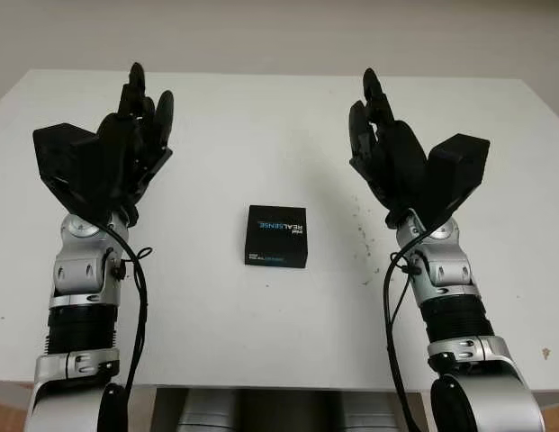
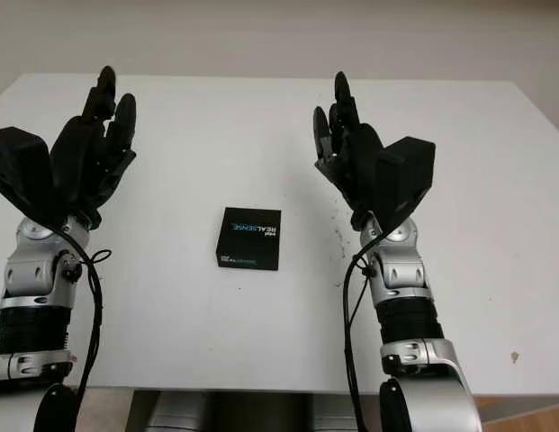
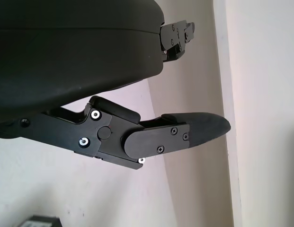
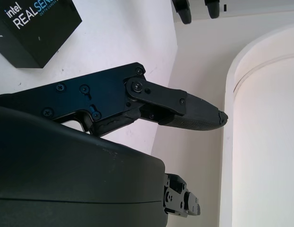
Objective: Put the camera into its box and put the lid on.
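Nearest us, the black box [image 1: 277,236] lies flat on the white table [image 1: 261,333], lid on, midway between our arms. Its long axis runs front to back; the lettering runs sideways to us and reads "intel REALSENSE" in white and blue. Farther back, our left hand [image 1: 126,144] is raised above the table's left side, open and holding nothing. Our right hand [image 1: 387,148] is raised on the right side, likewise open, touching nothing.

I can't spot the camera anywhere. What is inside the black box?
The black box sits closed on the white table, lid on, so its contents are hidden. Both hands, left and right, are open.
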